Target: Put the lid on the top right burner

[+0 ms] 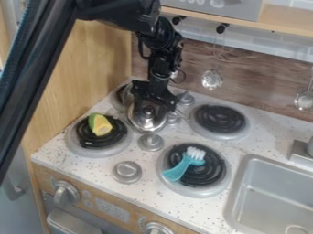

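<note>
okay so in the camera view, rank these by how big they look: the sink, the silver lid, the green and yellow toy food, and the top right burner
Largest to smallest:
1. Sink, even cut off by the edge
2. Top right burner
3. Silver lid
4. Green and yellow toy food

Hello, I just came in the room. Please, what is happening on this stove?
A black robot arm has its tool at a shiny metal lid, between the left burners and the top right one. It seems to hold the lid, but I cannot be sure. The lid is not on the top right burner, which has nothing on it. A teal brush lies on the bottom right burner, and a green and yellow food piece on the bottom left burner.
</note>
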Robot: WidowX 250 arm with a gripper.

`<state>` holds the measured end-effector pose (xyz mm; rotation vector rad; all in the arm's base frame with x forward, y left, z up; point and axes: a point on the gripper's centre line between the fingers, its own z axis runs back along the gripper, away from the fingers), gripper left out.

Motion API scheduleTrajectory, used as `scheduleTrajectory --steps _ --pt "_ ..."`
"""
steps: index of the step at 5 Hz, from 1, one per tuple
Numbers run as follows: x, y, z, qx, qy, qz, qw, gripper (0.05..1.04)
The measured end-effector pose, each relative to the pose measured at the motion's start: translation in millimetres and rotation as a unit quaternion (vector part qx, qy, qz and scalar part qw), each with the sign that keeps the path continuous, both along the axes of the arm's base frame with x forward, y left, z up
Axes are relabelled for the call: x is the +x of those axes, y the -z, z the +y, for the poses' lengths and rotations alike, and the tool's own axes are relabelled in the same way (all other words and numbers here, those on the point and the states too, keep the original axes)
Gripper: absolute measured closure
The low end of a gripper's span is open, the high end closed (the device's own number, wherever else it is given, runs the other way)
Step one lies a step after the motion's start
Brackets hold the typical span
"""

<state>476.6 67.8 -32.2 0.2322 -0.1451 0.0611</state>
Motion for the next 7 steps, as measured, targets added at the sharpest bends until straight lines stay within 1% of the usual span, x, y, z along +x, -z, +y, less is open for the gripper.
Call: scheduleTrajectory --steps 1,2,3,4,5,6,7 --pt "1 0.2 -2 -0.005 0.004 -0.003 1.0 0.654" --pt "1 0.8 -1 -0.003 0.009 -0.003 1.0 0.823" --pt "0 2.9 0 0.002 0.009 -0.003 1.0 0.846" --pt "-6 2.0 -2 -0.002 0.017 -0.011 0.9998 0.846" --pt "-18 -13.5 -10 -0.023 0.027 -0.016 0.9992 0.846" --pt "-23 -30.6 -25 -0.061 0.064 -0.024 0.9958 0.846" --pt "-23 -33.4 -38 -0.092 0.092 -0.02 0.9913 0.846"
